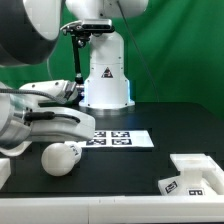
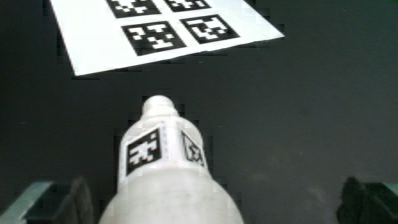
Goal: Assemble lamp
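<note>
- base [image 1: 195, 172] of the lamp stands upright at the near right of the black counter [image 1: 140, 205], a tag on its near edge, well apart from the other pieces.
- bulb [image 2: 169, 165] lies on its side at the near left, with its narrow neck aimed at the marker board [image 1: 120, 138]; a tag shows on its flank in the wrist view.
- claw [image 2: 205, 200] hangs over the bulb's thicker end, spread wide. its fingers [image 2: 48, 200] stand one on either side with dark counter showing between each and the bulb, so nothing is held.
- marker board lies flat mid-counter, just beyond the neck's tip and apart from it.
- robot body [image 1: 105, 70], glossy white, stands at the far edge against a green backdrop.
- shade: i cannot pick it out for certain in either view.
- step in hand, as i judge it: the approach to the bulb, with the grasp not yet made and no piece joined.
- next move likely calls for lowering until the fingers straddle the body, then closing squarely so the round plastic neither rolls nor slips out. after that comes lifting, and carrying right toward the base.
</note>
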You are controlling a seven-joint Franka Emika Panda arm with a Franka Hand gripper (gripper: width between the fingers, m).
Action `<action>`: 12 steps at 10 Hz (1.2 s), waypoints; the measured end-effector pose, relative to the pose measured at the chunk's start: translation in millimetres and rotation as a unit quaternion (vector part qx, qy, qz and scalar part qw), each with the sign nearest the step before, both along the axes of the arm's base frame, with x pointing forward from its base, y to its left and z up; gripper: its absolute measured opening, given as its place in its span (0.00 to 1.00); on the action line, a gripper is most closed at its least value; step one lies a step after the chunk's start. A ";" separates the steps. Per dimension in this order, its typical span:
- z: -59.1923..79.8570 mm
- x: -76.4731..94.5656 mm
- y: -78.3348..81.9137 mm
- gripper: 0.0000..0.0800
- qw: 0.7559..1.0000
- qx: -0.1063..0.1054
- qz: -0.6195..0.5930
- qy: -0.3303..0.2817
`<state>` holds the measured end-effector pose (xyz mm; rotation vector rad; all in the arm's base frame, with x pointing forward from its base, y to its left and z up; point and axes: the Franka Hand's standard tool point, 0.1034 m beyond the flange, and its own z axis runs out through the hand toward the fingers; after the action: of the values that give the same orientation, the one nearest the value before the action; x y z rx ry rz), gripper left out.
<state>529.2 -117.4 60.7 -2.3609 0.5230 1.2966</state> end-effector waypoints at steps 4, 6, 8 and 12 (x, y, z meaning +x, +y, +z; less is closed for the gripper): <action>-30.5 1.5 9.6 0.87 1.000 -0.016 -0.015 0.008; -43.0 0.6 15.7 0.87 1.000 -0.020 -0.015 -0.002; -43.7 -1.7 16.8 0.84 1.000 -0.020 -0.015 -0.002; -43.7 -1.7 17.0 0.71 1.000 -0.020 -0.015 -0.002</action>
<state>527.5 -100.4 17.1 -2.3777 0.5875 1.2802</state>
